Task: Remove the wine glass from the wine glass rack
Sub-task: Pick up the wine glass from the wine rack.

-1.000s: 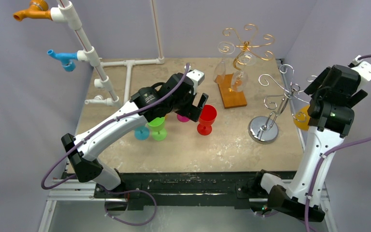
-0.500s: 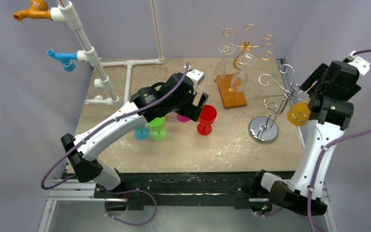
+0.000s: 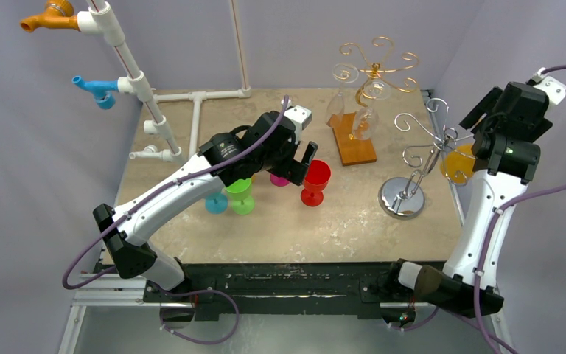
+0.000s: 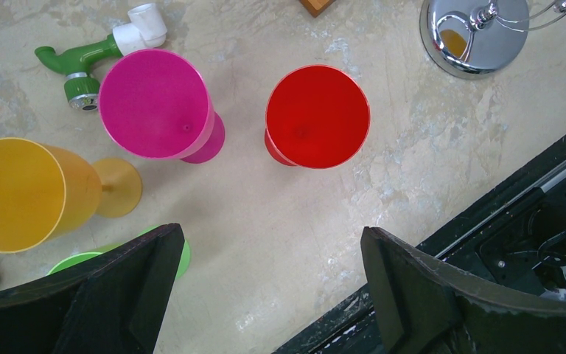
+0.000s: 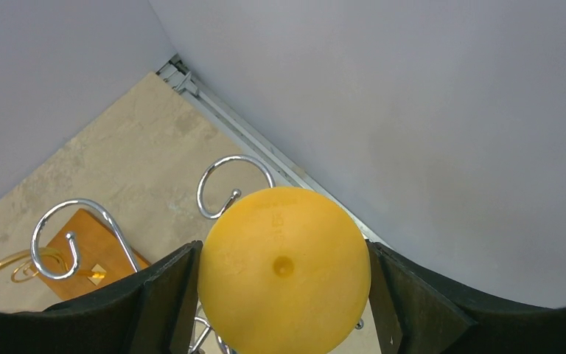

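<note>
Wine glass (image 5: 284, 269) is gripped by the right end effector (image 5: 284, 295), foot facing it, just right of the rack (image 3: 402, 198).

My left arm (image 3: 169, 193) and right arm (image 3: 486, 214): white shells, black joints, purple cables (image 3: 81, 258) alongside; pincer fingers (image 4: 118, 291) matte black.

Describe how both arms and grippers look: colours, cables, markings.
The left arm and right arm have white link shells, black joint housings and bases. A purple cable loops along each. The left gripper and right gripper have broad matte black fingers. White lettering on the left arm's round black joint, illegible; a small green light on the right wrist.
</note>
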